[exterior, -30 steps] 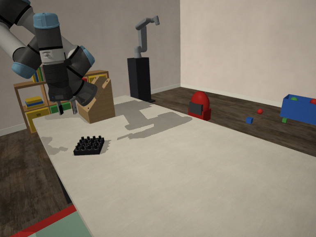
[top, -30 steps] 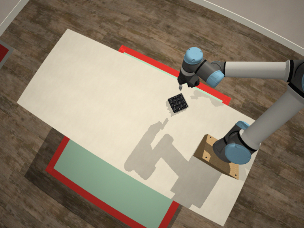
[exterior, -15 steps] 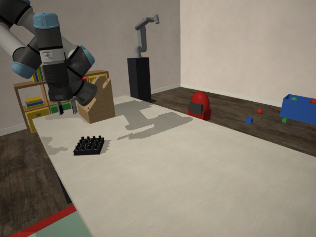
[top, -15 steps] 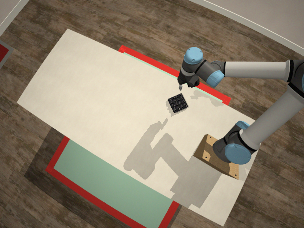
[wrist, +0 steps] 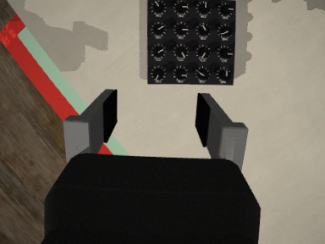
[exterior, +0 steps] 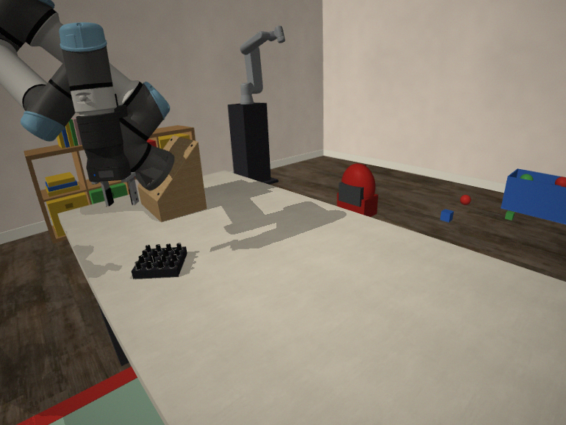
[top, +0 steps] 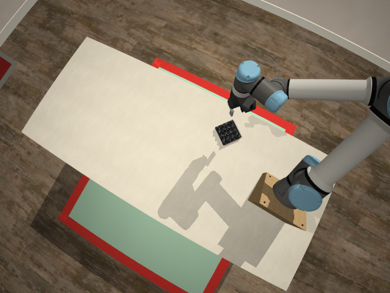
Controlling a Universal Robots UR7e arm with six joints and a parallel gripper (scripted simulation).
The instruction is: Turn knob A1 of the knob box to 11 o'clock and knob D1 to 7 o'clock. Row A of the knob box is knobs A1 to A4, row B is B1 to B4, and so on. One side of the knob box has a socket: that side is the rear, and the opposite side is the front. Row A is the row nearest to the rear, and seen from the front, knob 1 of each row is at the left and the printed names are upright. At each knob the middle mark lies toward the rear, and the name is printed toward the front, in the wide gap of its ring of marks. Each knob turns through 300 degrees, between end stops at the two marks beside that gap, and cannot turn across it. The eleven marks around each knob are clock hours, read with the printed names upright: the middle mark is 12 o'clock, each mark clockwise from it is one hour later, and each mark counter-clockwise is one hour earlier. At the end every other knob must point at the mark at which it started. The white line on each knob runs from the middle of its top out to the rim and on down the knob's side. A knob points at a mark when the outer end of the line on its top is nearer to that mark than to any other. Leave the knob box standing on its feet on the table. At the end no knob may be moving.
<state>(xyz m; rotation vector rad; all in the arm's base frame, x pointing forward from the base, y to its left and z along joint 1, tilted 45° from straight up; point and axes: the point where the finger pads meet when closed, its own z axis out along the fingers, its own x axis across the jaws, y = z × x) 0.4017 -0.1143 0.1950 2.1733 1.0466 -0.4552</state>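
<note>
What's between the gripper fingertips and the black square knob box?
In the wrist view, just cream tabletop between the open two-finger gripper and the knob box; no object there.

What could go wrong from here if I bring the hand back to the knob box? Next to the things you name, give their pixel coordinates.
Knobs A1 (top: 237, 135) (exterior: 147, 248) (wrist: 158, 8) and D1 (top: 232, 122) (exterior: 137, 265) (wrist: 158, 74) appear to point near 11 and 7 o'clock already, so regripping either could spoil its setting.
The hand (top: 236, 112) (exterior: 121, 203) (wrist: 156, 108) is open and the knobs stand close together; a descending finger might turn a neighbour.
No clamp shows on the knob box (top: 228, 132) (exterior: 156, 274) (wrist: 191, 42), so a sideways bump could shift it.
</note>
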